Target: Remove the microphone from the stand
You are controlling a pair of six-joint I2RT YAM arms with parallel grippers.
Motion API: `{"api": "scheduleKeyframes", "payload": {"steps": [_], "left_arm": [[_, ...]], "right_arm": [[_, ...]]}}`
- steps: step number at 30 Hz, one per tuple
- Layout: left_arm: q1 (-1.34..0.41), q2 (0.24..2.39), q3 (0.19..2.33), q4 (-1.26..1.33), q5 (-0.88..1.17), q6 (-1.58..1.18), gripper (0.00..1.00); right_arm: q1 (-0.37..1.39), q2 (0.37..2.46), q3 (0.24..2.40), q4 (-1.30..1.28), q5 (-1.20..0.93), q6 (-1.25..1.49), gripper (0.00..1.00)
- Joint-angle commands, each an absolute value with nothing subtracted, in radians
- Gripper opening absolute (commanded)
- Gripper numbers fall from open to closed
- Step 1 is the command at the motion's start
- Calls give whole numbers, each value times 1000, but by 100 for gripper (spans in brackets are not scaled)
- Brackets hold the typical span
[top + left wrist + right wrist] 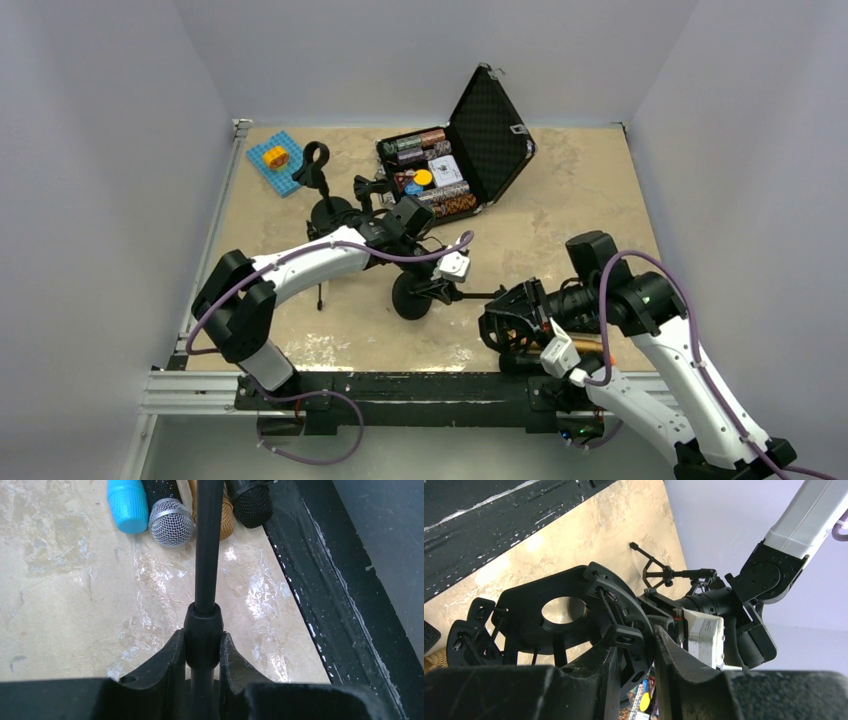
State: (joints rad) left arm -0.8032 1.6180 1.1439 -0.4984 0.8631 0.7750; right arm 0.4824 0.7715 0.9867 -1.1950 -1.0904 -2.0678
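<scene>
A black microphone stand (410,297) stands mid-table, its pole (207,555) leaning toward the right. My left gripper (202,640) is shut on the pole's thick collar (202,625); from above it (437,288) sits just right of the round base. At the pole's end is a black shock mount (529,600), and my right gripper (636,640) is shut on its ring. The mount's centre hole shows bare table through it. Four microphones lie by the near edge: blue (127,505), silver-meshed (171,522), gold (227,522) and black (252,502).
An open black case (470,160) full of chips stands at the back. A blue plate (275,160) with an orange block lies at the back left. A second stand with a clip (318,170) rises near it. The black frame rail (330,605) runs along the near edge.
</scene>
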Motion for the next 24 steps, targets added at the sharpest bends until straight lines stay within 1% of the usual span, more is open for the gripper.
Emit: {"api": "scheduleKeyframes", "payload": {"steps": [1,3,5,7,9,11,12,14,16,17,18,19,20,21,22,23,24], "left_arm": [[-816,1641,1183,-459,866,776,7],[-816,1599,1140,-431,819,754,0],[-816,1522,1063,-325,749,695,0],[-817,1434,939,-133,645,577,0],[-840,1359,833,48,492,489,0],[-875,1308,761,158,353,459,0],[-893,1295,737,193,295,463,0],[-924,1288,717,226,209,462,0],[-928,1292,721,221,167,421,2],[-927,1288,727,208,183,403,13],[-927,1281,728,187,224,396,32],[-924,1268,730,164,280,390,46],[-917,1257,738,130,341,392,56],[-904,1247,755,88,391,396,63],[-882,1245,776,49,480,405,66],[-857,1250,803,-11,535,430,68],[-828,1261,832,-64,657,461,69]], "right_arm": [[486,767,972,-1142,-1090,-2088,0],[486,765,973,-1125,-1081,-2048,0],[486,762,969,-1118,-1061,-2027,0],[486,757,966,-1091,-1045,-1964,0],[485,751,961,-1031,-1028,-1841,0],[486,742,951,-940,-1016,-1676,0],[486,738,945,-897,-1013,-1588,0],[486,733,936,-858,-1012,-1495,0],[486,731,925,-818,-1009,-1396,0],[486,729,920,-811,-1010,-1369,0],[486,726,914,-809,-1010,-1364,0],[486,718,905,-808,-1006,-1371,0],[486,710,894,-806,-1000,-1390,0],[486,700,881,-813,-992,-1425,0],[485,686,874,-827,-987,-1471,0],[486,680,868,-839,-985,-1508,0],[486,676,866,-849,-984,-1547,0]]}}
